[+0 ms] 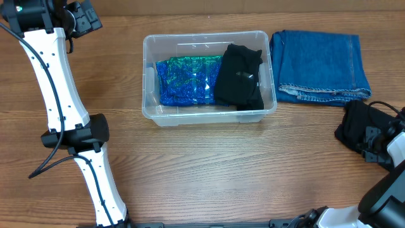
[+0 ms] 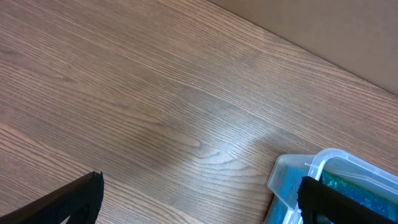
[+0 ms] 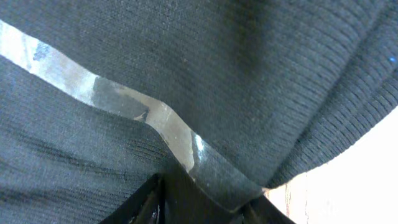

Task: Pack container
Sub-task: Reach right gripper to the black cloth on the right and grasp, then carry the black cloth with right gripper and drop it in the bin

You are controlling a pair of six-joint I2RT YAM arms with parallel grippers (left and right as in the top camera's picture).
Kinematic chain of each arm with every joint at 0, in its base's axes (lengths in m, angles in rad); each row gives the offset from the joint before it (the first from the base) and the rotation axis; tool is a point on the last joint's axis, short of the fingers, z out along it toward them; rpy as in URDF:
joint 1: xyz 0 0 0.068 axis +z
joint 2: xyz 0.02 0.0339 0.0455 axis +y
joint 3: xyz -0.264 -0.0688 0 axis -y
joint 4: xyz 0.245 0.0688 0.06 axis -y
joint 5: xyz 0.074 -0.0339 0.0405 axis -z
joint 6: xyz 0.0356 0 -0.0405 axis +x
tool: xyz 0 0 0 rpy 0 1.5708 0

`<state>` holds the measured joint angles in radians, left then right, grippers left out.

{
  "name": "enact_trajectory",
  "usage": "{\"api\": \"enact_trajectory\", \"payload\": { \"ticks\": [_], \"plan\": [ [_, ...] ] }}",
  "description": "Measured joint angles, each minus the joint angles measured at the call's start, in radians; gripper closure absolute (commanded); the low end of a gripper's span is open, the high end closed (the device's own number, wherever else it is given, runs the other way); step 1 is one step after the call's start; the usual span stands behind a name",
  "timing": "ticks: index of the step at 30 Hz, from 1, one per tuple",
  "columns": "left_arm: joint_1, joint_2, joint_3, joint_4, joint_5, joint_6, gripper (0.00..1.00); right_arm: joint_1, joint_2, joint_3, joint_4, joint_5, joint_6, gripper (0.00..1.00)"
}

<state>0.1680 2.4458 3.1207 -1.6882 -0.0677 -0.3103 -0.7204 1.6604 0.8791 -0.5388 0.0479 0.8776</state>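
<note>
- Sitting mid-table, the container already holds two things: a blue-green sparkly cloth on its left side and a black garment on its right, reaching up to the far rim;
- folded jeans lie just beside the container's right wall, outside it; by my judgement the packing is partway done, with the jeans at least left to go in;
- the left gripper hangs over bare wood near the container's far-left corner; its fingers are spread wide with nothing between them;
- the right gripper is at the table's near-right edge; its wrist view is filled with dark knit cloth crossed by a clear strip; the jaws are closing on this cloth.
</note>
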Motion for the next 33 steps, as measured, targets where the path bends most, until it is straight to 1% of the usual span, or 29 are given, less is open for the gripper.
{"api": "enact_trajectory", "payload": {
  "ticks": [1, 7, 10, 11, 14, 17, 19, 21, 22, 24, 27, 29, 32, 33],
  "plan": [
    [0.0, 0.0, 0.0, 0.0, 0.0, 0.0, 0.0, 0.0, 0.013, 0.008, 0.003, 0.001, -0.005, 0.96],
    [0.0, 0.0, 0.0, 0.0, 0.0, 0.0, 0.0, -0.007, 0.016, 0.018, 0.005, -0.03, -0.128, 0.96],
    [0.0, 0.0, 0.0, 0.0, 0.0, 0.0, 0.0, -0.012, 0.008, 0.019, -0.018, -0.043, -0.159, 0.96],
    [0.0, 0.0, 0.0, 0.0, 0.0, 0.0, 0.0, -0.012, -0.02, 0.018, -0.047, -0.054, -0.166, 0.96],
    [0.0, 0.0, 0.0, 0.0, 0.0, 0.0, 0.0, -0.01, -0.176, 0.011, -0.138, -0.115, -0.203, 0.96],
    [0.0, 0.0, 0.0, 0.0, 0.0, 0.0, 0.0, -0.008, -0.399, 0.032, -0.225, -0.187, -0.259, 0.96],
    [0.0, 0.0, 0.0, 0.0, 0.0, 0.0, 0.0, -0.005, -0.513, 0.05, -0.281, -0.235, -0.3, 0.96],
    [0.0, 0.0, 0.0, 0.0, 0.0, 0.0, 0.0, -0.003, -0.616, 0.057, -0.299, -0.312, -0.339, 0.96],
    [0.0, 0.0, 0.0, 0.0, 0.0, 0.0, 0.0, 0.002, -0.695, 0.063, -0.3, -0.385, -0.364, 0.96],
    [0.0, 0.0, 0.0, 0.0, 0.0, 0.0, 0.0, 0.021, -0.796, 0.068, -0.288, -0.495, -0.382, 0.96],
    [0.0, 0.0, 0.0, 0.0, 0.0, 0.0, 0.0, 0.079, -0.909, 0.071, -0.253, -0.621, -0.381, 0.96],
    [0.0, 0.0, 0.0, 0.0, 0.0, 0.0, 0.0, 0.134, -0.938, 0.072, -0.224, -0.659, -0.362, 0.96],
    [0.0, 0.0, 0.0, 0.0, 0.0, 0.0, 0.0, 0.265, -0.931, 0.073, -0.172, -0.643, -0.315, 0.96],
    [0.0, 0.0, 0.0, 0.0, 0.0, 0.0, 0.0, 0.337, -0.929, 0.073, -0.158, -0.612, -0.3, 0.96]
  ]
}}
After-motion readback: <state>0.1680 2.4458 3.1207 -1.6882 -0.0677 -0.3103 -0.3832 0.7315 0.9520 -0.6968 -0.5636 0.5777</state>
